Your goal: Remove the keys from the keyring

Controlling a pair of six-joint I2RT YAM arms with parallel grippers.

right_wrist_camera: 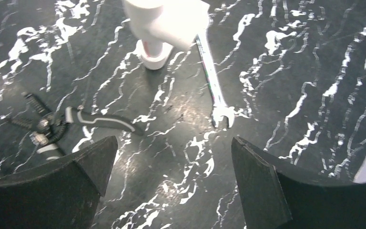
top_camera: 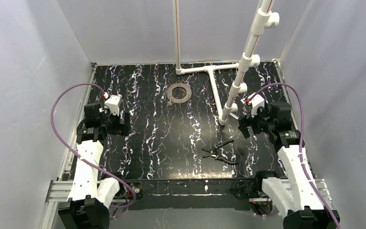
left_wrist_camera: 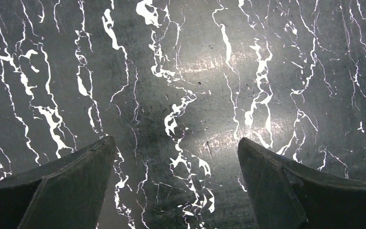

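Far centre of tabletop: silvery-grey metal keyring [top_camera: 178,93], a flat circle with a hollow middle, lying just on the near side of the white plastic pipe frame [top_camera: 212,76].
Keyring texture: wide band, rough and toothed-looking; single keys too small to tell apart.
Keyring vs left claw: well apart; the ring lies farther out and to the right of the left claw [left_wrist_camera: 175,140].
Keyring vs right claw: well apart; the ring lies farther out and to the left of the right claw [right_wrist_camera: 174,138].
Left claw state: released; dark matte wedge-shaped fingers [left_wrist_camera: 66,181] spread wide, only scuffed tabletop between them.
Right claw state: released; same dark wedge fingers, spread wide, grasping nothing.
Tabletop: glossy black slab [top_camera: 162,138] with white marble-like veins and fine scratches.
Pliers: black-handled pliers [top_camera: 219,152] lying flat near the right arm, handles splayed; in the right wrist view they sit just left of the claw.
Spanner: slim silvery open-ended spanner [right_wrist_camera: 215,81], flat on the tabletop ahead of the right claw, forked head toward the claw, far end beside the white pipe foot [right_wrist_camera: 153,55].
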